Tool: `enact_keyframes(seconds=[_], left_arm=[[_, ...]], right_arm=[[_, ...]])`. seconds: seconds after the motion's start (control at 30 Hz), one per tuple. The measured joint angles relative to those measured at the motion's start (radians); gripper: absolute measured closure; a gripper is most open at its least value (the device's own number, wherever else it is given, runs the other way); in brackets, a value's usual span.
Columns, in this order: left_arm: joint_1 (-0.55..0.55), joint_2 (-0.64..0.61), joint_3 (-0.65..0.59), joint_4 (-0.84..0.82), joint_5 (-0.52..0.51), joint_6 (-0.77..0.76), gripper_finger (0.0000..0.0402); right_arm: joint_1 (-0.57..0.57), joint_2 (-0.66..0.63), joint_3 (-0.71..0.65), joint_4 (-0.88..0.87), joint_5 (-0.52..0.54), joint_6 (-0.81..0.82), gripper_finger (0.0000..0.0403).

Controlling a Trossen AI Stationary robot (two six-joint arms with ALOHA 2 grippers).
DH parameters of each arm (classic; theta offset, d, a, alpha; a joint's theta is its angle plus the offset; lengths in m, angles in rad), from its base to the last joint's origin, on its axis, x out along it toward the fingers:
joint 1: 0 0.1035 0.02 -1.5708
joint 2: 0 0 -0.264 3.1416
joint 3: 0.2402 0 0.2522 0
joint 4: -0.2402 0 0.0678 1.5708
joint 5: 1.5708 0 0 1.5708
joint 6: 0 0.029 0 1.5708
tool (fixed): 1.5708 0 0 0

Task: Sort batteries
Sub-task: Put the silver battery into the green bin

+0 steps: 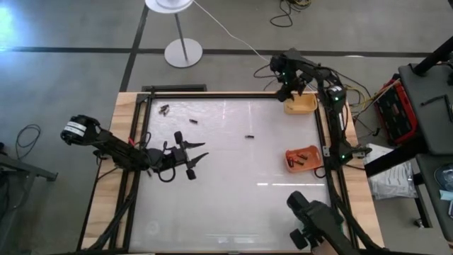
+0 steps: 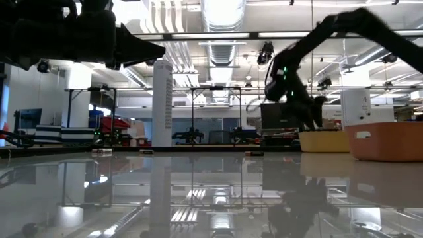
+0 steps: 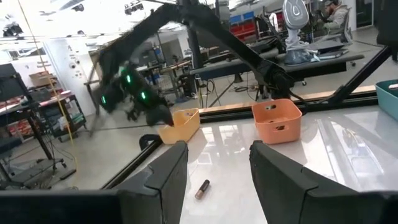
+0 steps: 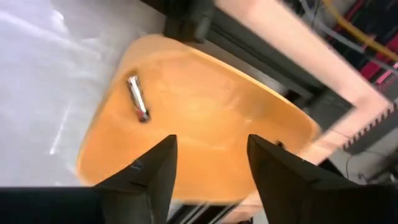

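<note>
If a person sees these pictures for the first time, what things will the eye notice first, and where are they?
First, the right gripper hovering open over the yellow tray at the table's far right corner, where a silvery battery lies inside. Next, the orange tray by the right edge holds several dark batteries. The left gripper waits open at the left-centre, with a few loose batteries scattered on the glossy table.

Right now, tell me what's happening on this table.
A two-armed robot is sorting batteries into trays. The right gripper hangs over the yellow tray at the table's far right corner, fingers open, and a silvery battery lies inside that tray. The orange tray nearer along the right edge already holds several. The left gripper waits open over the table's left half. Loose batteries remain: one near the middle and a few by the far left corner.
</note>
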Motion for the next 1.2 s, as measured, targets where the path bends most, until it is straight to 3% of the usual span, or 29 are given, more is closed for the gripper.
enact_keyframes(seconds=[0.23,0.33,0.43,0.57,0.7,0.8,0.93,1.2], left_arm=[[0.018,-0.018,-0.001,-0.039,-0.193,-0.102,0.0247],[0.071,-0.097,0.000,-0.185,-0.221,-0.178,0.0247],[0.191,-0.233,0.046,-0.606,-0.172,-0.371,0.0247],[0.435,-0.346,0.220,-1.290,0.093,-0.672,0.0247],[0.638,-0.336,0.359,-1.644,0.084,-0.788,0.0247],[0.753,-0.285,0.393,-1.729,0.062,-0.802,0.0247],[0.895,-0.189,0.422,-1.721,0.172,-0.801,0.0247],[1.055,0.041,0.507,-1.729,0.194,-0.755,0.0247]], right_arm=[[0.043,-0.268,-0.007,0.007,0.001,0.018,0.0193],[0.122,-0.430,-0.058,0.086,0.001,0.010,0.0188],[0.244,-0.606,-0.148,0.214,0.001,0.020,0.0186],[0.443,-0.839,-0.317,0.410,0.001,0.049,0.0188],[0.648,-1.024,-0.515,0.606,0.017,0.125,0.0188],[0.788,-1.128,-0.658,0.732,0.020,0.185,0.0190],[0.940,-1.202,-0.807,0.860,0.027,0.254,0.0195],[1.091,-1.205,-0.893,0.963,0.053,0.277,0.0197]])
